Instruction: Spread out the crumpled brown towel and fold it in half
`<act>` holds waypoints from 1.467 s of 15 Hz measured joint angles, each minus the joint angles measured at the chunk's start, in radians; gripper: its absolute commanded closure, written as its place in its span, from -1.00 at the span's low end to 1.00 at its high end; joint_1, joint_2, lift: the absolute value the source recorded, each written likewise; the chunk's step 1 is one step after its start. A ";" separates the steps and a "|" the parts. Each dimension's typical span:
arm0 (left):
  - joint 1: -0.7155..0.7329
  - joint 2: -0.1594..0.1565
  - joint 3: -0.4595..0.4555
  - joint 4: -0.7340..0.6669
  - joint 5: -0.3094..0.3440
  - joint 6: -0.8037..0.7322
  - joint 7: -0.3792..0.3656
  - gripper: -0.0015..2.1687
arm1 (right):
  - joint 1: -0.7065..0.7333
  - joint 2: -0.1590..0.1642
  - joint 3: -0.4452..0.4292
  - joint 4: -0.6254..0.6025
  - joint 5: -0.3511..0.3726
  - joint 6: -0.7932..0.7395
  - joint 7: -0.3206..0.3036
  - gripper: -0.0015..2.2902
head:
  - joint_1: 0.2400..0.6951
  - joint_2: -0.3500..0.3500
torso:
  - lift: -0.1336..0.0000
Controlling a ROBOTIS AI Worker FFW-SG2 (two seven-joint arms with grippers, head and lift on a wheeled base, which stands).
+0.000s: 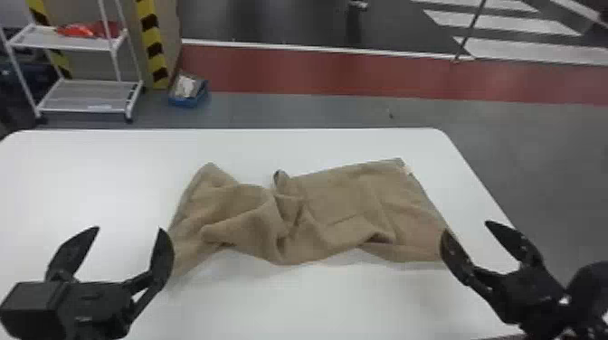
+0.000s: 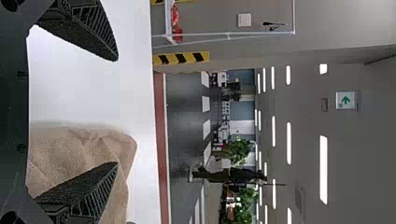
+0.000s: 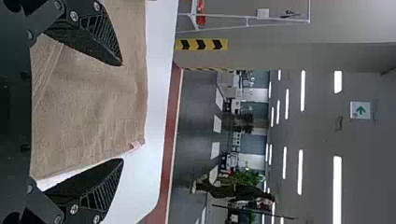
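One brown towel (image 1: 341,196), crumpled, long axis left-to-right across white table (image 1: 99,181).

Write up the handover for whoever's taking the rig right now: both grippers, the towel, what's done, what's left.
Left gripper: jaws open, holding nothing, at the towel's near left corner.
Right gripper: jaws open, holding nothing, by the towel's near right corner.
Brown towel: lying across the white table, bunched in the middle, creased on the left.
Done: right part lies fairly flat.
Left: smooth the middle and left, then fold in half. Pulling the ends apart looks like a sensible next step.
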 measured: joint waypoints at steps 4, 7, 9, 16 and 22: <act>0.018 0.006 -0.022 0.032 -0.003 -0.043 -0.008 -0.87 | 0.006 0.008 -0.068 0.092 -0.028 -0.070 0.033 -0.81 | 1.00 -0.71 | -0.86; 0.022 0.007 -0.049 0.046 -0.004 -0.032 -0.009 -0.86 | 0.002 0.013 -0.096 0.146 -0.036 -0.114 0.038 -0.81 | 1.00 -0.88 | -0.86; 0.022 0.007 -0.063 0.058 -0.004 -0.024 -0.010 -0.86 | 0.001 0.020 -0.110 0.157 -0.039 -0.126 0.044 -0.81 | 1.00 -0.93 | -0.86; -0.020 0.000 -0.083 0.157 -0.010 0.005 -0.008 -0.79 | -0.006 0.031 -0.114 0.176 -0.045 -0.144 0.056 -0.81 | 1.00 -0.95 | -0.86; -0.043 -0.002 -0.095 0.185 -0.021 0.047 -0.010 -0.67 | -0.009 0.031 -0.115 0.185 -0.045 -0.156 0.056 -0.81 | 1.00 -0.96 | -0.86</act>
